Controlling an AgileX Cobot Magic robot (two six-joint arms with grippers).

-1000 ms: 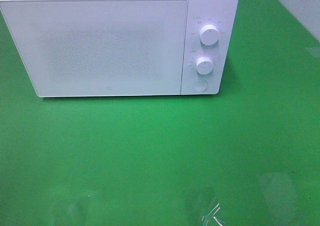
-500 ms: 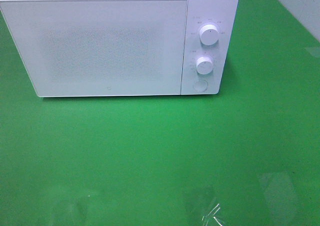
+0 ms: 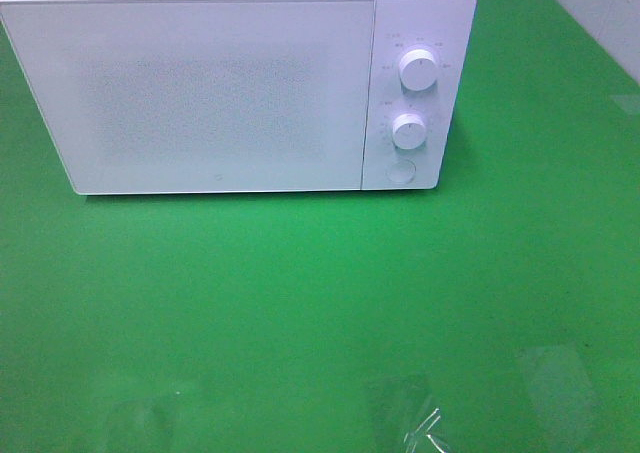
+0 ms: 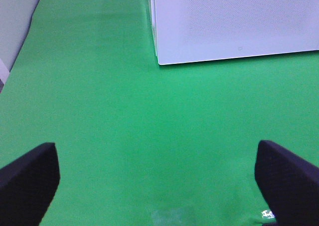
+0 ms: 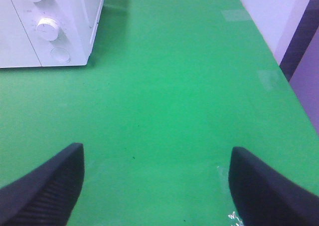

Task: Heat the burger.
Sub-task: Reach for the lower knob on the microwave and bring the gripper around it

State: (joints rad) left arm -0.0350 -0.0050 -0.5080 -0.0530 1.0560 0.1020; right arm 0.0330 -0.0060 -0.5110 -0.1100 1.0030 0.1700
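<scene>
While left gripper (image 4: pixel 155 158) and right gripper (image 5: pixel 157 158) gape, the microwave (image 3: pixel 200 93) (shut) lies crosswise.

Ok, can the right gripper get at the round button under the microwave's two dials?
Probably yes. The round button sits on the microwave front, facing the green table, and nothing I can see stands between it and the open right gripper.
</scene>
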